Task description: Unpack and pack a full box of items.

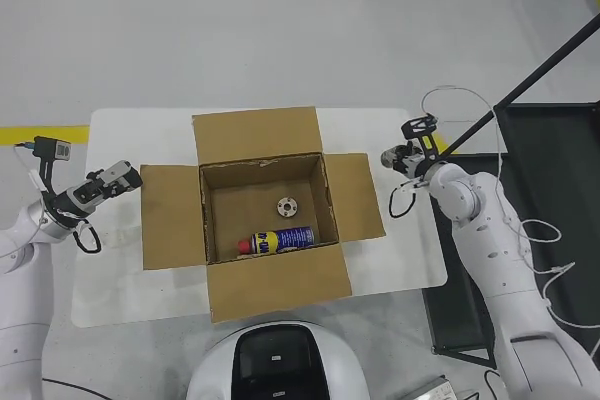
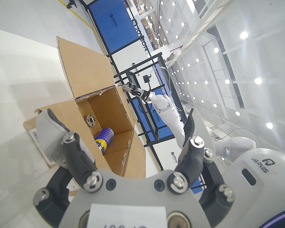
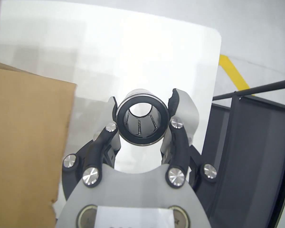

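Right gripper is clamping a bearing across its outer wall, just beside the box; left gripper is hanging open. The bearing is looking rigid, dense and slick, likely wanting a firm mid-length hold.

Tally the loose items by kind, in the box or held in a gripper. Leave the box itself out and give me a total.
spray can: 1, lying inside the cardboard box
metal flange: 1, on the floor of the cardboard box
bearing sleeve: 1, held in the right gripper
Total: 3
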